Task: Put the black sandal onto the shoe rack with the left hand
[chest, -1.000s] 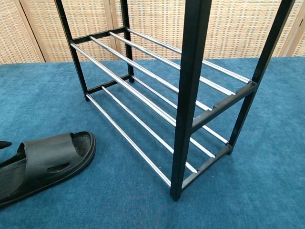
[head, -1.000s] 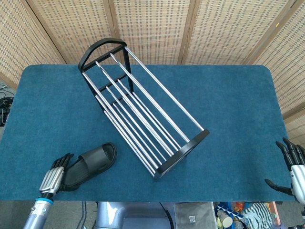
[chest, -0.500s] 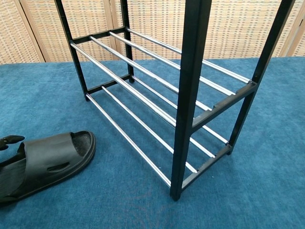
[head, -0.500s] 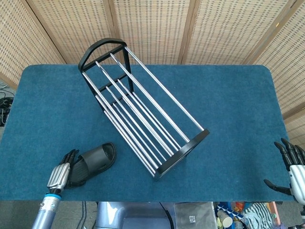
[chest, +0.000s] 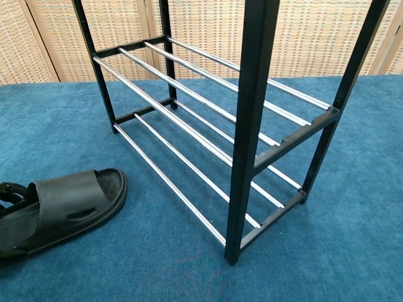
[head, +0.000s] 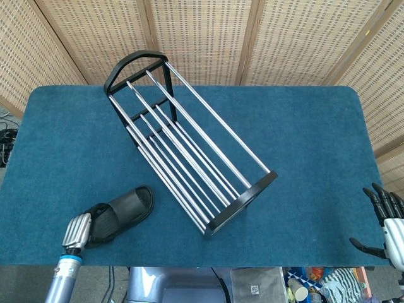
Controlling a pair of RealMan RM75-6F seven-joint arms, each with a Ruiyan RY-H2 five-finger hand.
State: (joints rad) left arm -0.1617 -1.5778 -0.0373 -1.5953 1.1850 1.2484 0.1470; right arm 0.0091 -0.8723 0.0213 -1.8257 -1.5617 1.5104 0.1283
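The black sandal (head: 128,204) lies on the blue table near the front left corner, toe toward the shoe rack (head: 187,142). My left hand (head: 79,230) is at its heel, fingers curled down over the heel end and gripping it. In the chest view the sandal (chest: 70,201) shows at the lower left, with dark fingers (chest: 11,191) wrapped over its back edge. The rack (chest: 250,126), black frame with chrome bars, stands diagonally across the table's middle. My right hand (head: 387,225) hangs off the table's front right corner, fingers spread, holding nothing.
The blue felt table (head: 303,139) ends close behind the sandal at the front edge. Woven screens (head: 202,31) stand behind the table. Clutter (head: 303,284) lies on the floor under the front right.
My left hand's fingers have gone from spread beside the heel to curled over it. The sandal has shifted slightly toward the rack. The right hand has barely moved.
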